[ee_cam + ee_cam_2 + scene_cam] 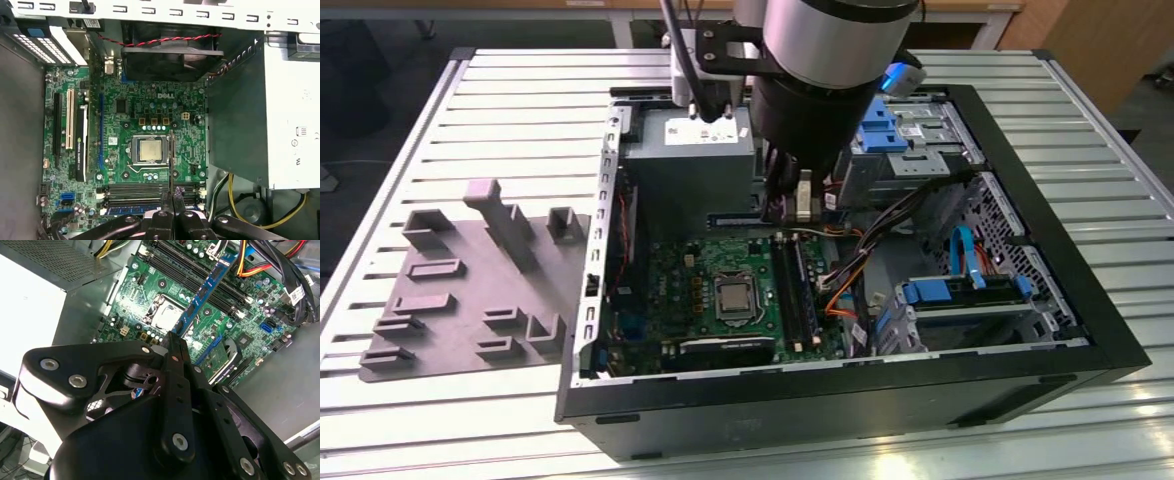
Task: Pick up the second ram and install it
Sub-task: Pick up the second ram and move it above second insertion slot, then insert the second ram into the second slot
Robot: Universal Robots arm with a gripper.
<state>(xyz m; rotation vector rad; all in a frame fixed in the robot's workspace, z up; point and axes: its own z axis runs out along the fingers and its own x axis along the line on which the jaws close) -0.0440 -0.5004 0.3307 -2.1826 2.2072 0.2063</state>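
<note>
My gripper (795, 205) hangs inside the open computer case, over the green motherboard (707, 270) near the power supply. It is shut on the second ram (205, 290), a thin blue-green stick that juts out from the fingertips above the board. In the first wrist view the ram (171, 160) appears edge-on as a thin dark line beside the processor (150, 150), with the gripper (172, 200) clamped on its near end. The long black memory slots (145, 190) lie below it, running crosswise to the stick. In the exterior view the ram (734, 216) pokes out toward that view's left.
The grey power supply (687, 170) stands close beside the gripper. Orange and black cables (847, 285) and blue drive bays (961, 290) fill the case's other side. A grey plastic tray (460, 290) with upright blocks lies on the slatted table outside the case.
</note>
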